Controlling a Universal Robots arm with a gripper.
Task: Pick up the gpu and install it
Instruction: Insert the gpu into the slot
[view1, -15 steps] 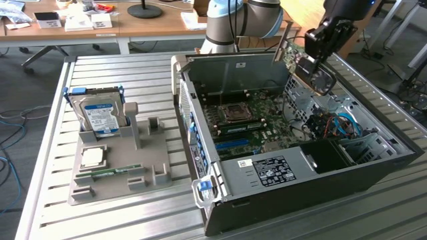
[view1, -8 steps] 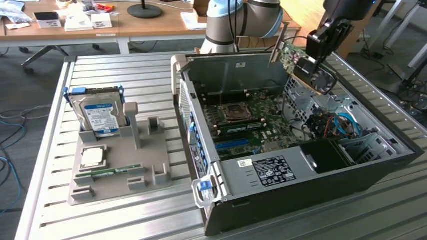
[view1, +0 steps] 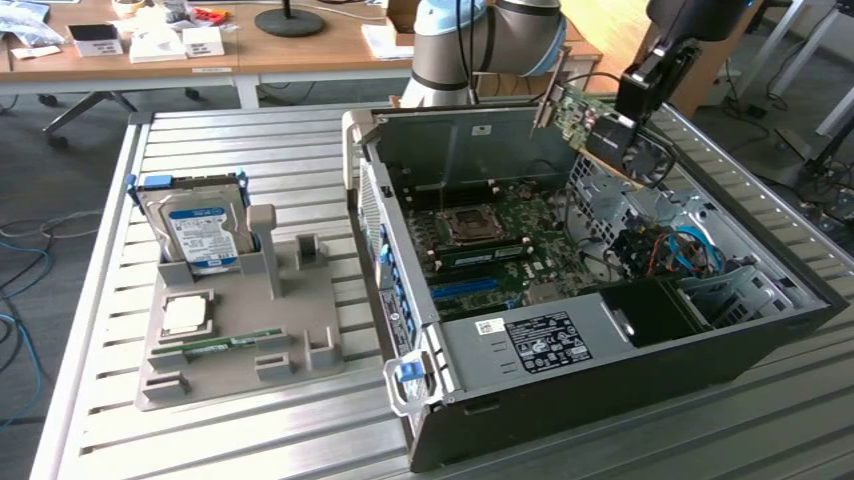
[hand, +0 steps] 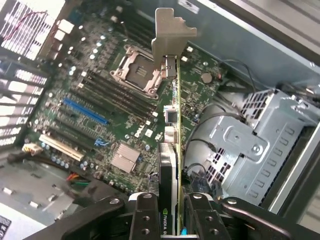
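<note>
Hanging in the air over the open computer case (view1: 601, 400) is the graphics card (view1: 587, 115), a thin flat green board held at a tilt, with its long silver bracket (view1: 545, 100) at the end toward the exterior view's left. The gripper (view1: 625, 140) has it: the black fingers (hand: 145, 220) are pinched narrow onto the card's two faces, and the wrist view looks straight down its edge to the bright bent metal tab at the far end. The card sits in no slot; it is clear of the board below. Inside the dark steel case lies a green motherboard (view1: 514, 245), busy with small parts, carrying a square metal processor socket (view1: 470, 225), a long blue slot (hand: 85, 111) and a finned silver heatsink (hand: 125, 157). Beside them are a perforated grey sheet-metal drive cage (hand: 250, 145), a power supply (view1: 534, 345) with a black label, and looping blue cables (view1: 687, 250). Over at the exterior view's left, on the ribbed metal table (view1: 200, 140), a grey moulded holder (view1: 307, 345) keeps a hard drive (view1: 200, 230) standing upright, a square processor chip (view1: 184, 315) lying flat and a narrow green memory stick (view1: 220, 345).
</note>
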